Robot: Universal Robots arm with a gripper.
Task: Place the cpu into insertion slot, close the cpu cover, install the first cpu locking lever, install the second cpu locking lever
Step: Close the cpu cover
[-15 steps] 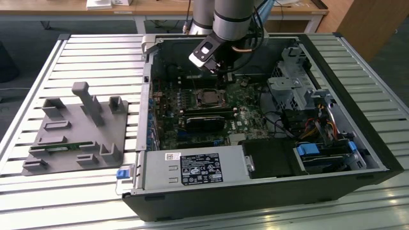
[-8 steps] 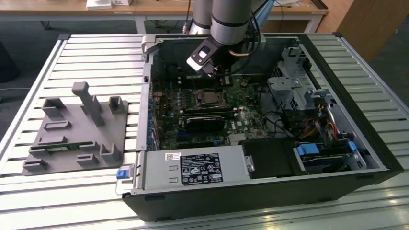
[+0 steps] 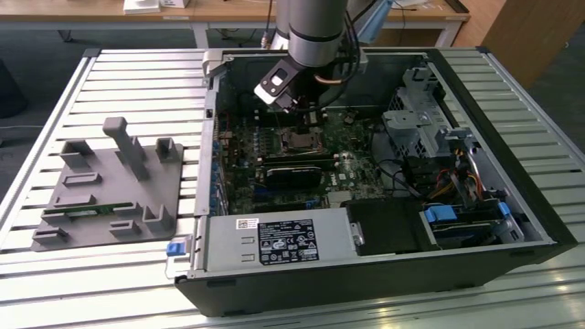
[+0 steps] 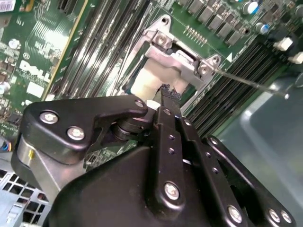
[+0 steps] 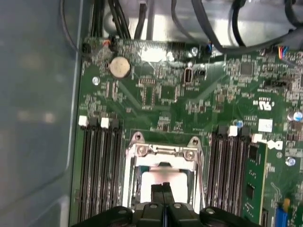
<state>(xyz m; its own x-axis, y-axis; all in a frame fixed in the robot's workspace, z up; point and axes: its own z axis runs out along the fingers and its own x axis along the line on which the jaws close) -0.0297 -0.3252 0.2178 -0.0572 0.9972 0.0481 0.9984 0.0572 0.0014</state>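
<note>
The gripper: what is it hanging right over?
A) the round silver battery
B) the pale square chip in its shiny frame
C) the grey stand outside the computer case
B: in the first wrist view the gripper hangs right over the pale cpu, which lies inside the silver cpu cover.
</note>
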